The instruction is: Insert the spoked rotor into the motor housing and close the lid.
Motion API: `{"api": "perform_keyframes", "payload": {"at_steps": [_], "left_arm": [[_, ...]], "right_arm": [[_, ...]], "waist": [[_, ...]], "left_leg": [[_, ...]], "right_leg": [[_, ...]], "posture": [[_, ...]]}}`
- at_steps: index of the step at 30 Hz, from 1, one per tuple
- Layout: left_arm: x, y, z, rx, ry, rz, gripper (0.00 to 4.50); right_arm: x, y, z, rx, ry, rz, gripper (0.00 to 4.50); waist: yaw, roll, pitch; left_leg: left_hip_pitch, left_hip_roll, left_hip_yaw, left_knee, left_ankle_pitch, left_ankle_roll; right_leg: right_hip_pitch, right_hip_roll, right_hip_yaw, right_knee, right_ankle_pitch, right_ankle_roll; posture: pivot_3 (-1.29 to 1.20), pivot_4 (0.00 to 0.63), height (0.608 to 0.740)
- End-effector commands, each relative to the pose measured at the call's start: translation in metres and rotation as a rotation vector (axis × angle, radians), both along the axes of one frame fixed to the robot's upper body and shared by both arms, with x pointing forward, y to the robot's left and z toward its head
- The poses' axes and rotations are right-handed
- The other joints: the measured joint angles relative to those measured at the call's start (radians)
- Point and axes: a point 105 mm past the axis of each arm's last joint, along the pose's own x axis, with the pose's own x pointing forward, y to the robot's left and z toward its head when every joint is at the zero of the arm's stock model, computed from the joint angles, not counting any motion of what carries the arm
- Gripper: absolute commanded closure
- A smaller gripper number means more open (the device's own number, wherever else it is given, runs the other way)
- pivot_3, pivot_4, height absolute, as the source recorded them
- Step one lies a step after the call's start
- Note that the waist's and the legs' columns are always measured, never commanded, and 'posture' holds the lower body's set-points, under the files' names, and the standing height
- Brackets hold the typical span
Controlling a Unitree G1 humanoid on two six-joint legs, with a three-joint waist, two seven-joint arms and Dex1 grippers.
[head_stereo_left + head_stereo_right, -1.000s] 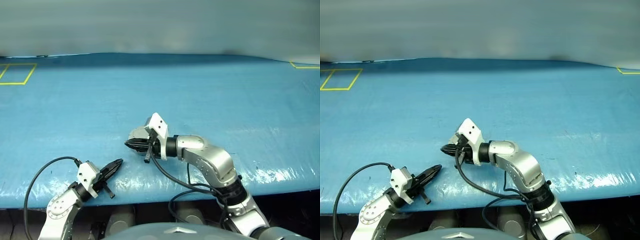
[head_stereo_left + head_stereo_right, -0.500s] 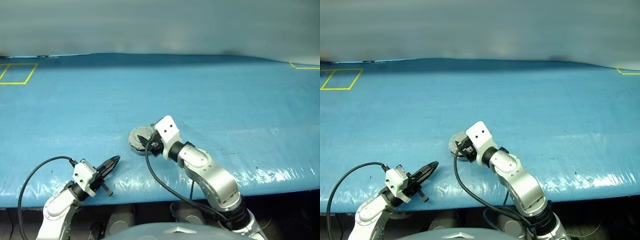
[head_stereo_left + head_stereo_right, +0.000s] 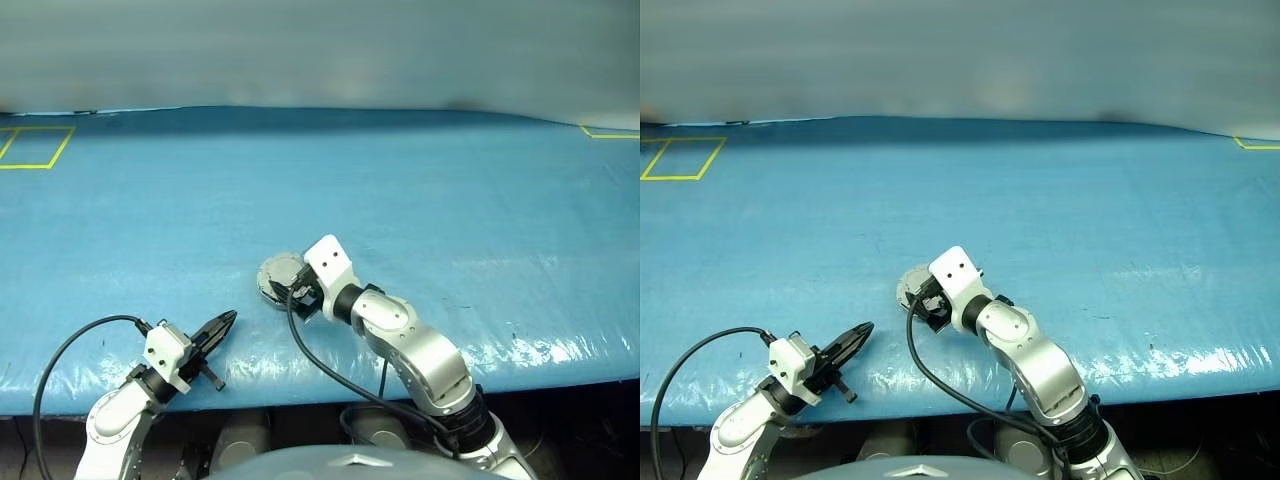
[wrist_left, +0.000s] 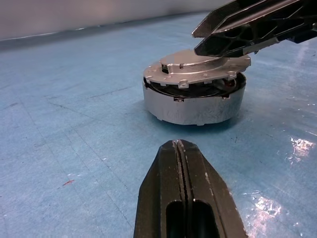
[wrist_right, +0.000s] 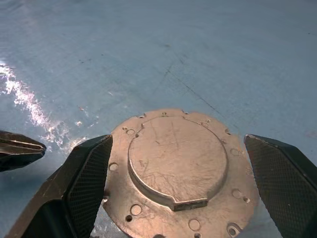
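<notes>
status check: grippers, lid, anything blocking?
Right gripper open, fingers either side of the lid. Lid rests tilted on the motor housing, not seated flush. Left gripper shut, apart, holding nothing. Nothing blocking.

Bright even light, glare on blue table (image 3: 520, 352), blurred background

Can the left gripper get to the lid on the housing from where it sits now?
Probably yes: only bare blue table lies between the shut left gripper and the lid, but the open right gripper straddles the lid, so they might collide.
</notes>
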Motion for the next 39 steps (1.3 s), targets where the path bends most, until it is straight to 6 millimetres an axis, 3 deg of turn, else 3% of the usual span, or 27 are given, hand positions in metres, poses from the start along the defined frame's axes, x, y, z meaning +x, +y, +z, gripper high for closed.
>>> {"api": "perform_keyframes", "payload": {"at_steps": [1, 13, 19, 30, 39], "left_arm": [[0.001, -0.003, 0.012, 0.009, -0.056, -0.008, 4.50], [0.003, -0.001, 0.013, 0.006, -0.060, 0.004, 4.50], [0.003, -0.001, 0.014, 0.004, -0.063, 0.000, 4.50], [0.002, -0.003, 0.014, 0.008, -0.066, -0.007, 4.50], [0.004, -0.002, 0.014, 0.010, -0.063, 0.001, 4.50]], "right_arm": [[0.000, 0.009, 0.008, 0.027, -0.030, 0.030, 0.02], [0.010, 0.007, -0.002, 0.048, 0.013, -0.024, 0.02], [0.004, 0.013, 0.004, 0.064, -0.018, 0.011, 1.49], [-0.003, 0.022, 0.010, 0.077, -0.060, 0.056, 1.49], [-0.004, 0.021, -0.003, 0.071, -0.018, 0.092, 1.49]], "waist": [[0.000, 0.000, 0.000], [0.000, 0.000, 0.000], [0.000, 0.000, 0.000], [-0.001, 0.000, 0.000], [-0.001, 0.000, 0.000]], "left_leg": [[0.000, 0.000, 0.000, 0.000, 0.000, 0.000], [0.000, 0.000, 0.000, 0.000, 0.000, 0.000], [0.000, 0.000, 0.000, 0.000, 0.000, 0.000], [0.000, 0.000, 0.000, 0.000, 0.000, 0.000], [0.000, 0.000, 0.000, 0.000, 0.000, 0.000]], "right_leg": [[0.000, 0.000, 0.000, 0.000, 0.000, 0.000], [0.000, 0.000, 0.000, 0.000, 0.000, 0.000], [0.000, 0.000, 0.000, 0.000, 0.000, 0.000], [0.000, 0.000, 0.000, 0.000, 0.000, 0.000], [0.000, 0.000, 0.000, 0.000, 0.000, 0.000]], "posture": [[0.00, 0.150, 0.740], [0.00, 0.150, 0.740], [0.00, 0.150, 0.740], [0.00, 0.150, 0.740], [0.00, 0.150, 0.740]]}}
